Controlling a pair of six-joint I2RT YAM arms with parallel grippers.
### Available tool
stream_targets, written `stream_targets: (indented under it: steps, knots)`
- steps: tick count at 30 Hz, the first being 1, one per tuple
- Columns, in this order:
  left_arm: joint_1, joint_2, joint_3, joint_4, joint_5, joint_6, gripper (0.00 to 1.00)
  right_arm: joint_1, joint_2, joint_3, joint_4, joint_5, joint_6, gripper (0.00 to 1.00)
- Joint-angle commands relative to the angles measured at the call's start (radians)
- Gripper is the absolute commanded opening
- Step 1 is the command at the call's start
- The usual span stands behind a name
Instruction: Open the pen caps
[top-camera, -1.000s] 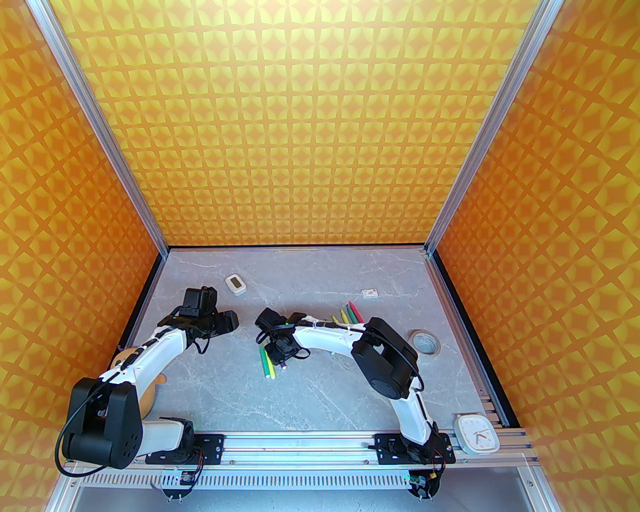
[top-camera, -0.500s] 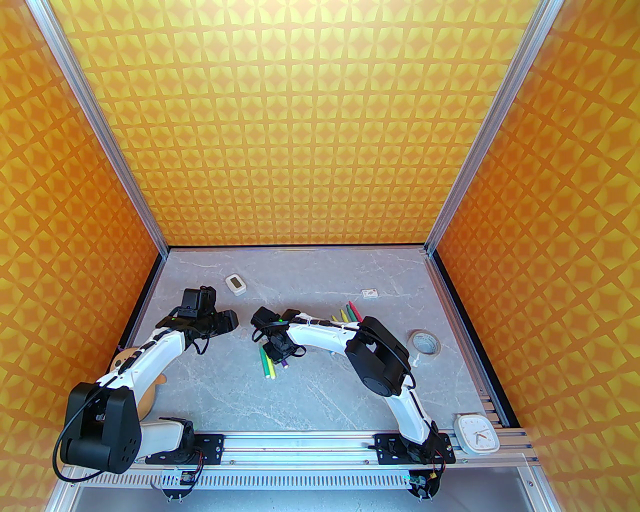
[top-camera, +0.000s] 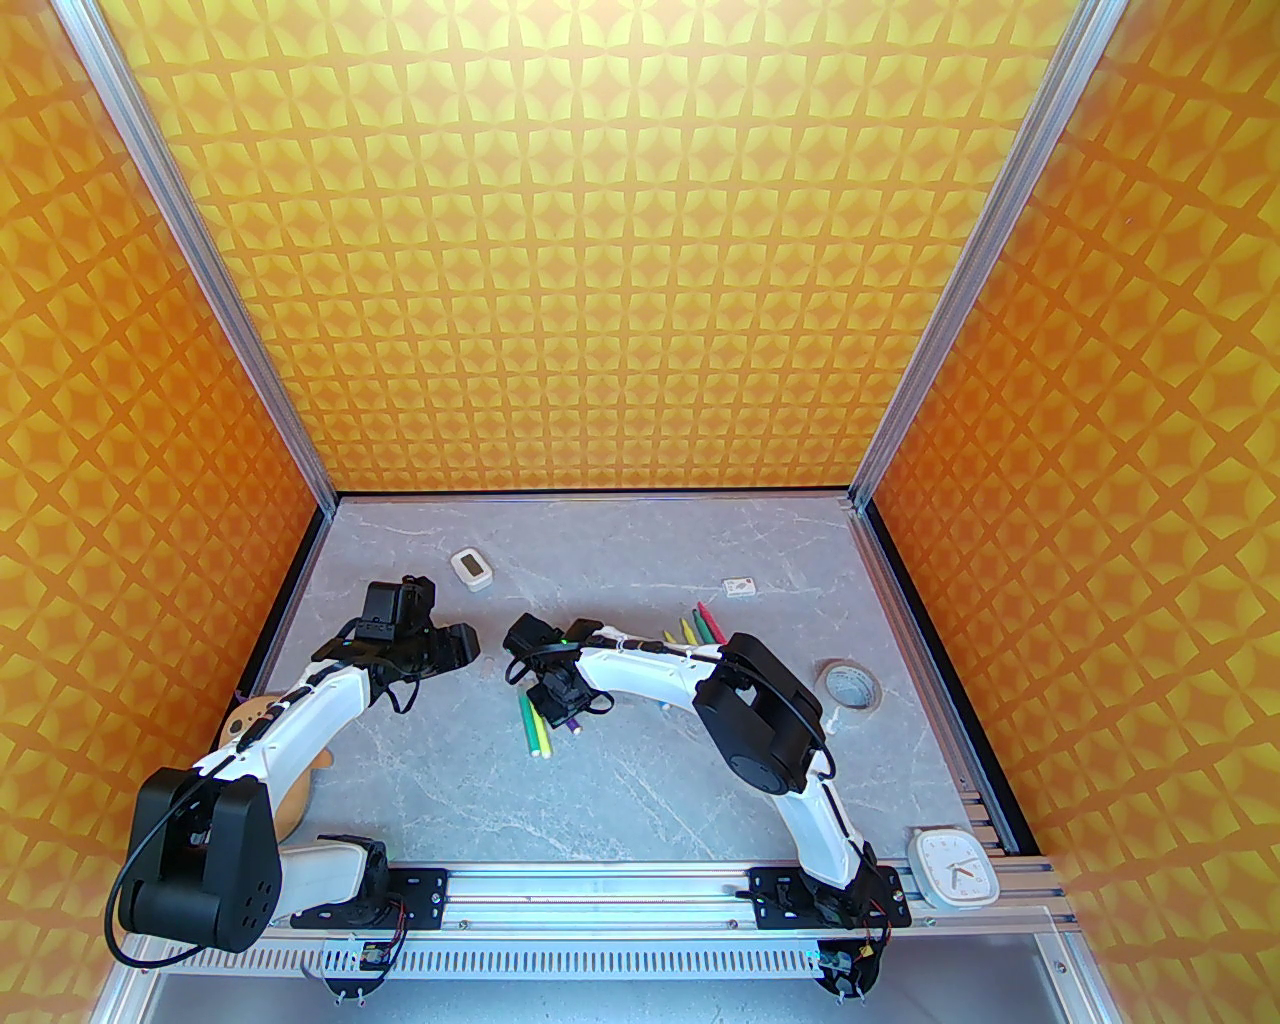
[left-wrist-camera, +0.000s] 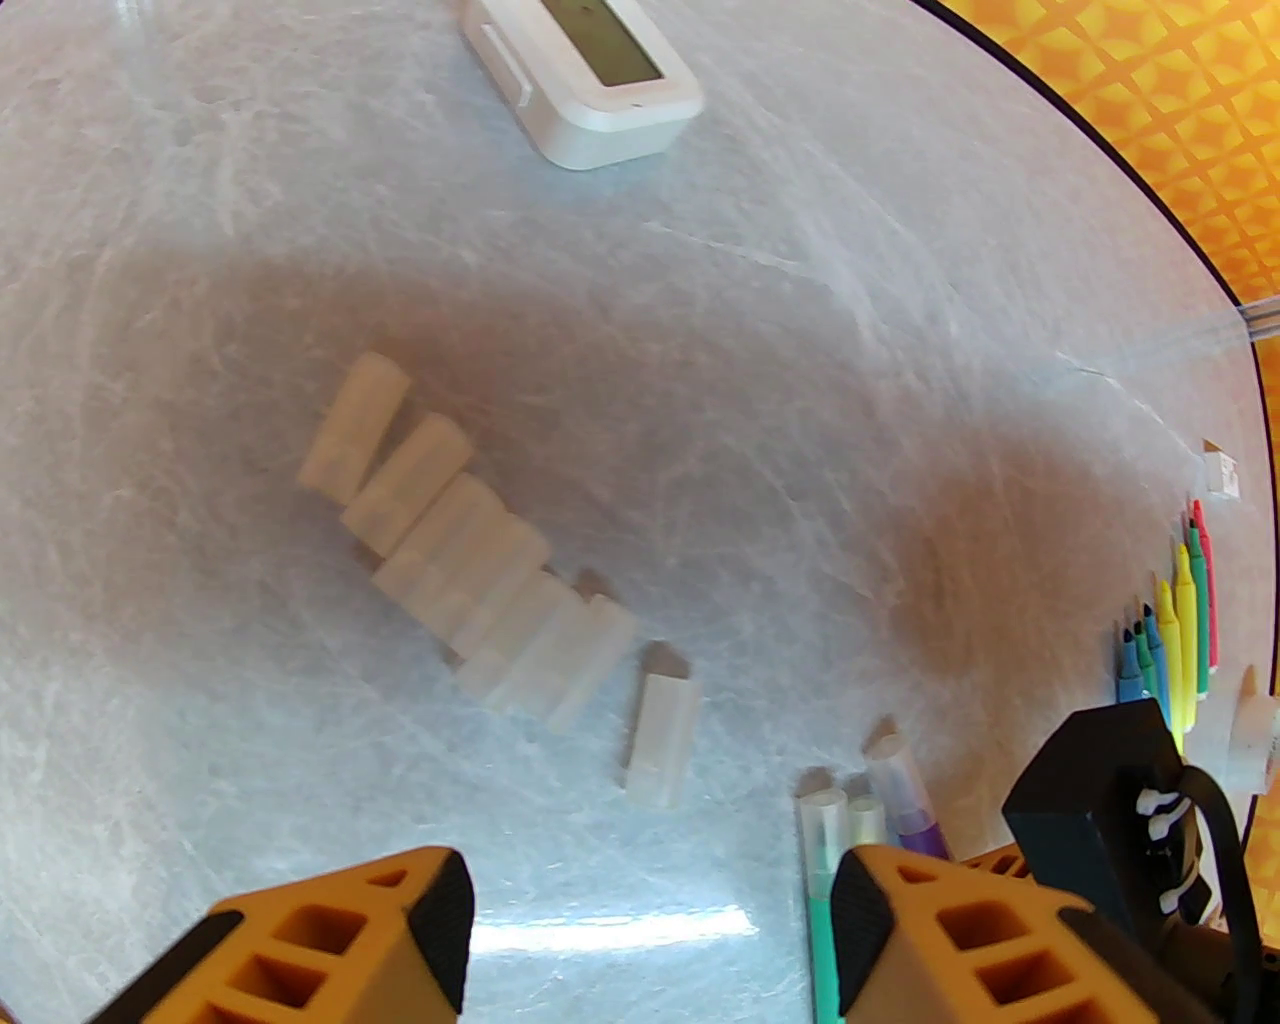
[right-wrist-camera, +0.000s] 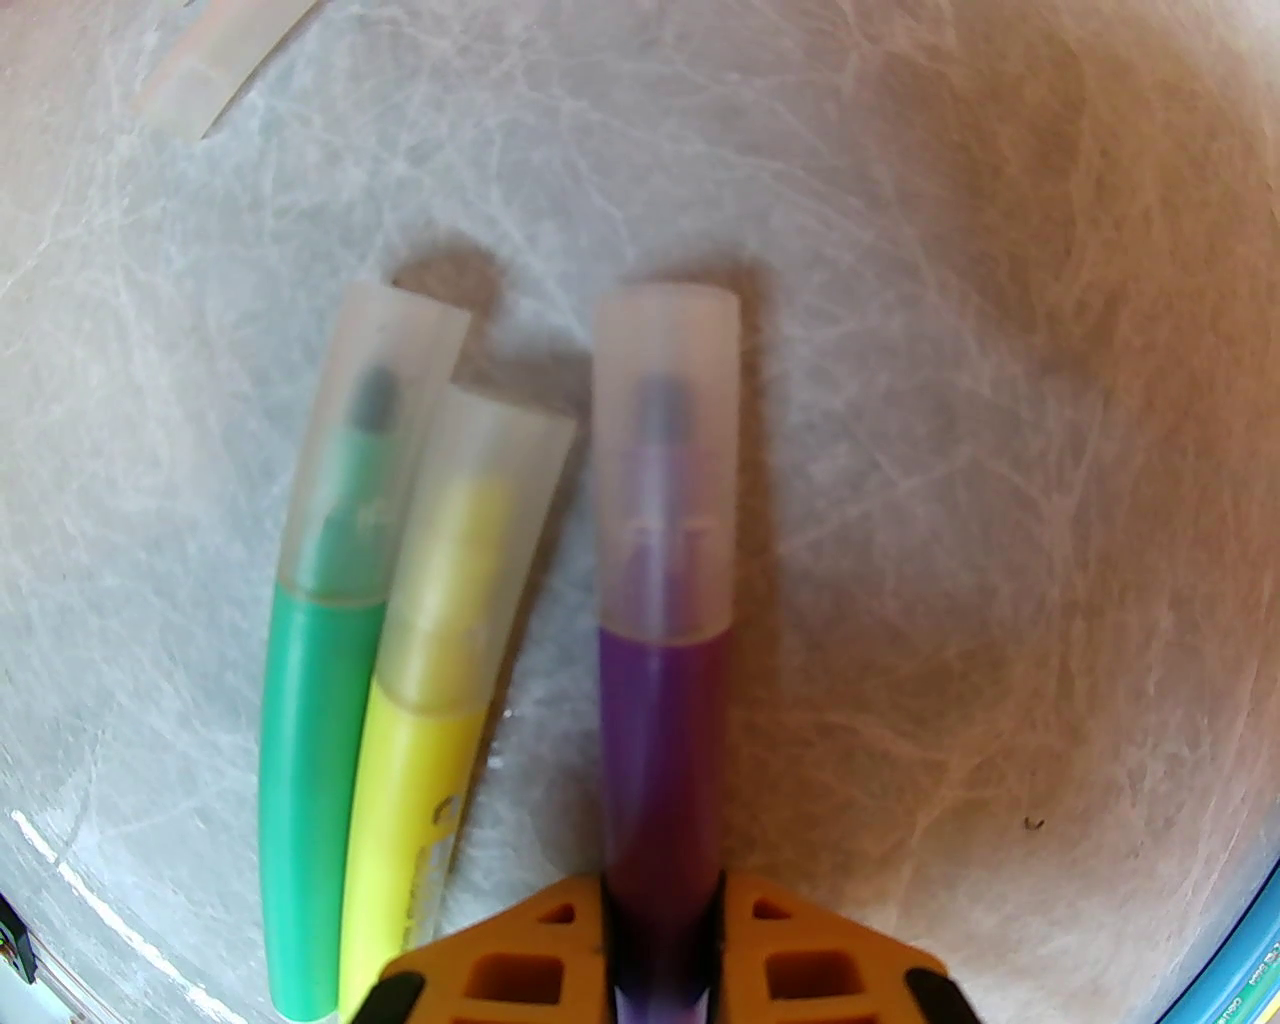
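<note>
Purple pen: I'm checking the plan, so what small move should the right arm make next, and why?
Probably raise the purple pen toward the left gripper. The right gripper is shut on its barrel, the cap is on and juts out free, and the left gripper is open and empty.

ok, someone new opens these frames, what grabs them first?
The loud orange-and-yellow patterned walls boxing in the grey table. Next, the right hand shut on a purple pen with its cap on, beside a capped green pen and yellow pen. Then the row of loose caps lying on the table ahead of the open left hand.
</note>
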Motion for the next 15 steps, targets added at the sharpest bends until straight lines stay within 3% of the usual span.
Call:
stream_targets:
  steps: [1, 15]
  knots:
    - [0.0, 0.003, -0.009, 0.048, 0.075, -0.014, 0.63, -0.006, -0.066, -0.036, 0.032, 0.01, -0.015, 0.13]
    - [-0.097, 0.089, 0.062, 0.088, 0.134, -0.041, 0.63, -0.088, -0.295, -0.245, 0.213, -0.17, -0.058, 0.1]
